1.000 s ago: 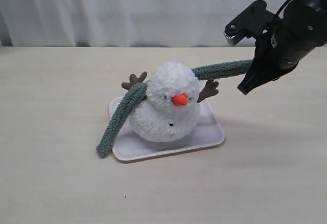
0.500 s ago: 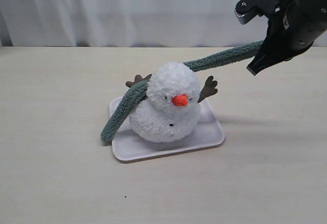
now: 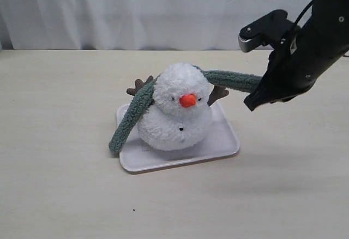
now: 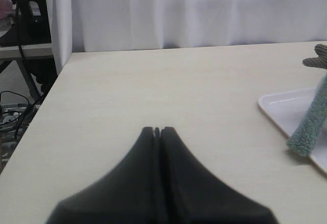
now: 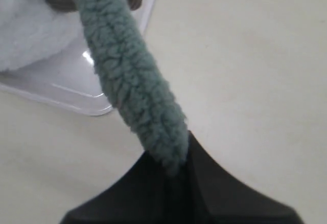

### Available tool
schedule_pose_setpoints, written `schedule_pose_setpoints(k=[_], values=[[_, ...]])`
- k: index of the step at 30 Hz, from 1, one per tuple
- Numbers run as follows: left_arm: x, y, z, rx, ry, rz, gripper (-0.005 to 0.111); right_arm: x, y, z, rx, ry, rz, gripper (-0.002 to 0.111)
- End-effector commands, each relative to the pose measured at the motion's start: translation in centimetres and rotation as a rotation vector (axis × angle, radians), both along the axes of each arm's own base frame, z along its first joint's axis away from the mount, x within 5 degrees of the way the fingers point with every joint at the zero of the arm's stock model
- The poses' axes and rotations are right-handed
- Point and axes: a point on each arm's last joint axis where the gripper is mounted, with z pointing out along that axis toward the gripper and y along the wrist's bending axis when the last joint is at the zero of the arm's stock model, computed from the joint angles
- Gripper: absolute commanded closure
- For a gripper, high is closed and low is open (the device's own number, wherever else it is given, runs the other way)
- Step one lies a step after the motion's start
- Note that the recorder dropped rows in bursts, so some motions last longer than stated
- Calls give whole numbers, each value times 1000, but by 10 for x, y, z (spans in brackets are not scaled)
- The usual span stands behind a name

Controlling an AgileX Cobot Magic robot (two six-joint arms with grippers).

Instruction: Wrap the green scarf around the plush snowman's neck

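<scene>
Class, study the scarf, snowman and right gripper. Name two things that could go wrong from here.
1. The right gripper pinches the scarf only at its tip, so a tug might pull it free.
2. The scarf crosses the snowman behind its head, seemingly above the neck. Pulling forward could tip the toy or slide it off the tray.

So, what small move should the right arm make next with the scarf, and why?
Probably carry the right gripper across the plush snowman's front, below the orange nose. It is shut on one end of the green scarf, which passes only behind the head; the other end hangs off the white tray.
</scene>
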Motion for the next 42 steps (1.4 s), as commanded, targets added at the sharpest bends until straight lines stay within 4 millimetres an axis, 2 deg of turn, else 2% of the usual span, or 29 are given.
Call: schedule_pose_setpoints(k=[1,7,12,15,18,20,26,28,31,36,38,42], values=[[0,0,0,-5,-13,0,107,-3,7,-27,49,120,9,104],[0,0,0,-5,-13,0,107,-6,28,-51,171,248,92,104],[0,0,0,-5,-13,0,107,-10,53,-72,138,296,165,104],[0,0,0,-5,-13,0,107,-12,65,-94,108,350,195,104],[0,0,0,-5,-13,0,107,-12,69,-114,69,402,208,104],[0,0,0,-5,-13,0,107,-10,70,-121,63,418,206,104],[0,0,0,-5,-13,0,107,0,75,-115,73,385,227,104],[0,0,0,-5,-13,0,107,2,76,-112,74,374,230,101],[0,0,0,-5,-13,0,107,2,76,-112,74,373,230,88],[0,0,0,-5,-13,0,107,1,75,-111,59,387,235,58],[0,0,0,-5,-13,0,107,0,73,-105,53,372,234,51],[0,0,0,-5,-13,0,107,-3,71,-82,70,312,242,45]])
